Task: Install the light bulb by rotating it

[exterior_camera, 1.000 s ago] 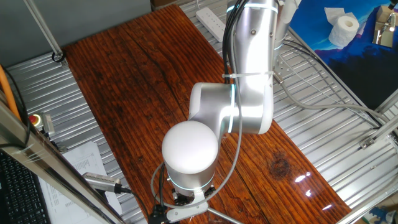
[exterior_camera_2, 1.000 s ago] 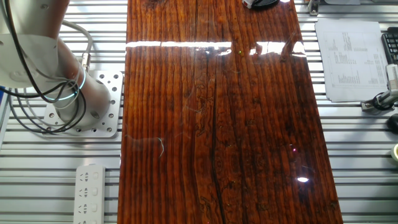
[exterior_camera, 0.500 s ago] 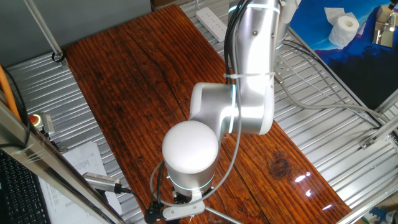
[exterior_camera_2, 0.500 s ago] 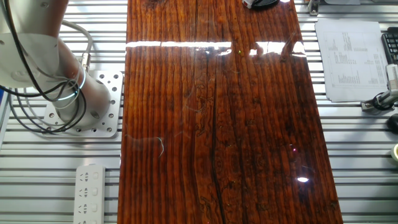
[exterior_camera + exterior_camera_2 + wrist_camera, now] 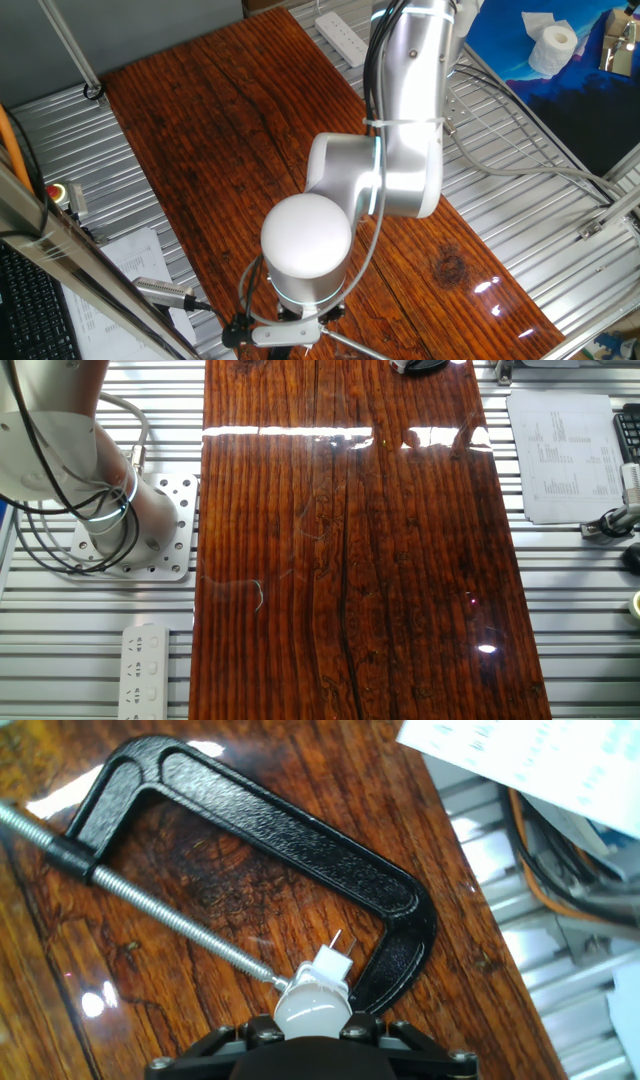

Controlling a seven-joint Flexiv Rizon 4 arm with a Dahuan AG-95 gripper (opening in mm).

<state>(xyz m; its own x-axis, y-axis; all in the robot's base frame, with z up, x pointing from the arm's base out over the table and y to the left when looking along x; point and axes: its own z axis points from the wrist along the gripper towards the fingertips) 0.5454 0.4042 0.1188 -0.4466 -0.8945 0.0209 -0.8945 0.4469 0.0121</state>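
Gripper [image 5: 312, 1042]: grasping the light bulb [image 5: 312, 1002], pins pointing away.
Clamp [image 5: 300, 840]: black C-clamp lying on the wooden table [image 5: 200, 990], just beyond the bulb.

You have the dark reddish wooden tabletop [image 5: 350, 560] running down the middle, glare streaked across it near twelve o'clock. At nine o'clock the silver robot arm base [image 5: 110, 510] sits on a perforated mounting plate [image 5: 170, 530], black cables [image 5: 50, 550] looping around it. A white power strip [image 5: 145, 670] lies at seven o'clock. A printed sheet [image 5: 562, 455] rests at two o'clock. The dark object [image 5: 418, 365] at twelve o'clock is cut off, possibly a clamp.
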